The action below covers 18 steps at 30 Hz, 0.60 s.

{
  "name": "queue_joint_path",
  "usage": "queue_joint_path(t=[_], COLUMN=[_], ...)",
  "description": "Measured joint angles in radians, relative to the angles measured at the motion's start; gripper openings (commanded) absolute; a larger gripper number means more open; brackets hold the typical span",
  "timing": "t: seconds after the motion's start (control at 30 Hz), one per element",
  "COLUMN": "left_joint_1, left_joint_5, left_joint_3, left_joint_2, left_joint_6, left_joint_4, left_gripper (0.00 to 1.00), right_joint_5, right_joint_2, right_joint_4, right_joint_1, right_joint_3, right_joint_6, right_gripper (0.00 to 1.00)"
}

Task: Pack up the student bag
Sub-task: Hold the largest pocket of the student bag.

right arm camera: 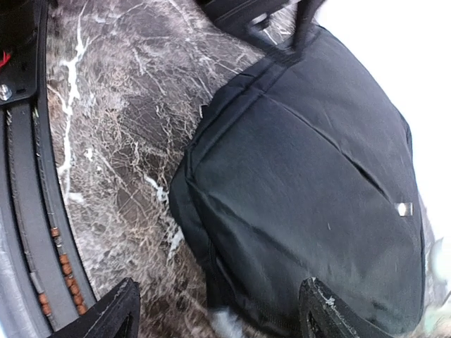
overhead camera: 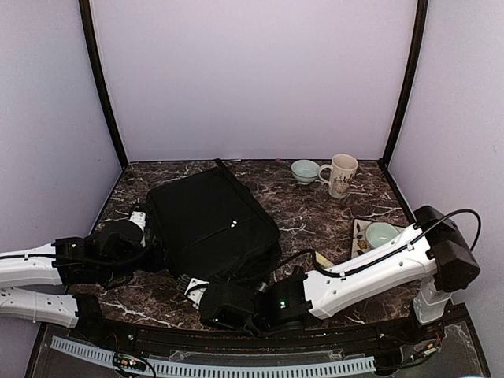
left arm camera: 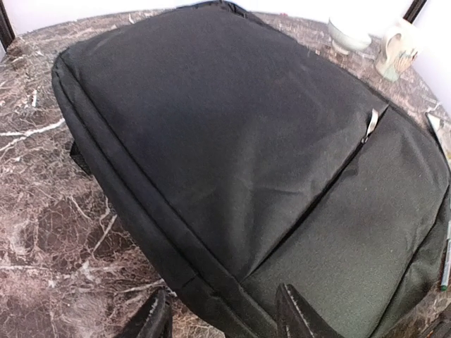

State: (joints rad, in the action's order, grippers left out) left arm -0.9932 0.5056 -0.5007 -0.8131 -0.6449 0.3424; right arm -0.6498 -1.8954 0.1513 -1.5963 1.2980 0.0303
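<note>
Beside the student bag [overhead camera: 211, 224], left arm [overhead camera: 31, 264] and right arm [overhead camera: 370, 272] stretch low

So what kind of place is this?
Probably a robot test booth: plain walls box in a marble-look table, two robot arms reach from its near edge, and a student bag lies ready.

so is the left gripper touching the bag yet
Cannot tell. In the left wrist view the left gripper straddles the near edge of the bag; one finger overlaps the fabric, but neither contact nor a gap shows plainly.
</note>
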Motion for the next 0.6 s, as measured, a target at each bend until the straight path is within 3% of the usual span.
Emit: queue_joint_path(t=[0.2,0.6], left_joint_1=[0.0,0.0], left_joint_5=[0.029,0.043], left_joint_3=[0.023,0.032], left_joint_2=[0.094,0.086], left_joint_6=[-0.003,-0.003], left_joint_4=[0.01,0.011], left_gripper=[0.52,0.52], right_joint_5=[0.0,-0.023], right_joint_2=[-0.095,-0.18], right_joint_4=[-0.014,-0.093], right_joint_1=[0.015,0.093], right_joint_3=[0.08,0.145], right_joint_6=[-0.128,-0.283], right_gripper=[0.79,0.68])
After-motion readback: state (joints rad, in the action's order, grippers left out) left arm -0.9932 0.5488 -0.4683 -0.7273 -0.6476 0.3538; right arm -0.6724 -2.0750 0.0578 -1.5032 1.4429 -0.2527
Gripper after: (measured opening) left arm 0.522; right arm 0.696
